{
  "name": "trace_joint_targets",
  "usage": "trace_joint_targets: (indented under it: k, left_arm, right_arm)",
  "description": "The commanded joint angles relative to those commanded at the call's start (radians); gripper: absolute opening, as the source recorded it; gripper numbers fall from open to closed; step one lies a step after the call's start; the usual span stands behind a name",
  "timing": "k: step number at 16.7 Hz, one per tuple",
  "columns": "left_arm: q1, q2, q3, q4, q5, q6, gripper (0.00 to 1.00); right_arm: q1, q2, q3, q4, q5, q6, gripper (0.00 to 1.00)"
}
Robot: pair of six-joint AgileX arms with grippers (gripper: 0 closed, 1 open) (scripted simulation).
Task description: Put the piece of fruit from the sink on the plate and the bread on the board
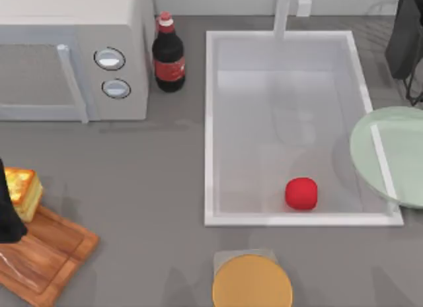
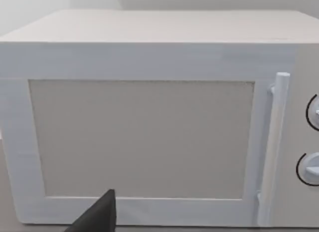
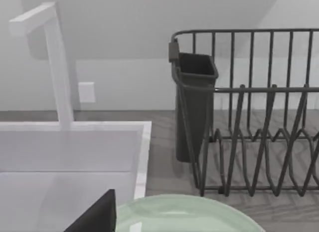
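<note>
The red piece of fruit [image 1: 301,193] lies in the sink [image 1: 210,129], near its front rim and right of centre. At the table's right edge the pale green plate [image 1: 390,155] overlaps the sink's right rim; it also appears below the camera as the plate [image 3: 184,214]. The golden bread [image 1: 23,191] is at the far corner of the wooden board [image 1: 46,254], at the table's left edge. My left gripper [image 1: 8,211] is a dark shape right against the bread. A dark part of my right gripper [image 3: 97,217] hangs over the plate's left edge, facing the sink [image 3: 75,147].
A microwave [image 1: 73,56] stands at the back left, close in front of the left wrist camera as the microwave [image 2: 149,132]. A dark bottle [image 1: 168,53] stands beside it. An orange-yellow disc [image 1: 252,282] lies at the front. A dish rack [image 3: 249,132] stands at the back right.
</note>
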Motion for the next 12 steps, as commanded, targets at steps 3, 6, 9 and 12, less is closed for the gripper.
trace_joint_targets:
  k: [3,6,9,12]
  left_arm:
    - [0.0,0.0,0.0,0.0,0.0,0.0,1.0]
    - [0.0,0.0,0.0,0.0,0.0,0.0,1.0]
    - [0.0,0.0,0.0,0.0,0.0,0.0,1.0]
    - [0.0,0.0,0.0,0.0,0.0,0.0,1.0]
  right_arm:
    - [0.041,0.158,0.138,-0.092,0.0,0.042,1.0]
    - [0.098,0.401,0.332,-0.22,0.0,0.101,1.0]
    - [0.164,0.704,0.56,-0.371,0.001,0.171,1.0]
    - [0.235,1.034,0.802,-0.53,0.001,0.244,1.0]
